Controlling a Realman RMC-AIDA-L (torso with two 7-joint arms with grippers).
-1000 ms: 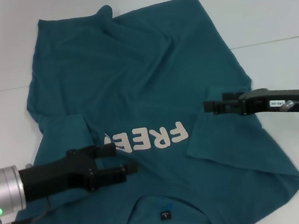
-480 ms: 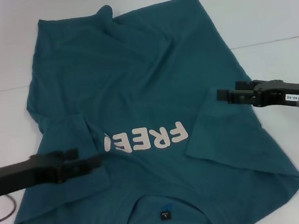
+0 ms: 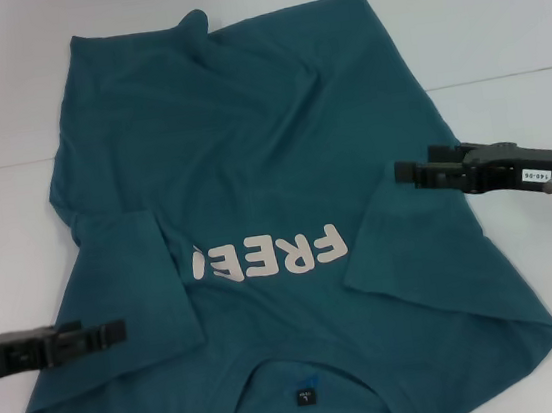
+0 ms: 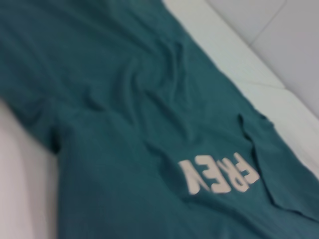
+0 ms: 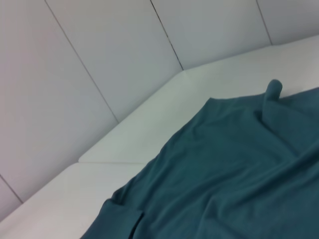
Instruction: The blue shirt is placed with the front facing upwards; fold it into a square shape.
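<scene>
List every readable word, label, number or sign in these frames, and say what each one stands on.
"FREE": cream block letters on the chest of the large dark teal-blue cotton T-shirt, upside down in the head view; the last letter is partly covered by the folded-in sleeve.
Small dark neck label inside the collar: too small to read.
White sticker on the black right gripper: digits, too small to read surely.

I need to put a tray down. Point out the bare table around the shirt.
Bare white table lies beyond the blue shirt toward the far right corner, and along its left edge above the left hand. The right side is crowded: the right hand reaches over the folded sleeve. Near the collar, the shirt fills the view.
</scene>
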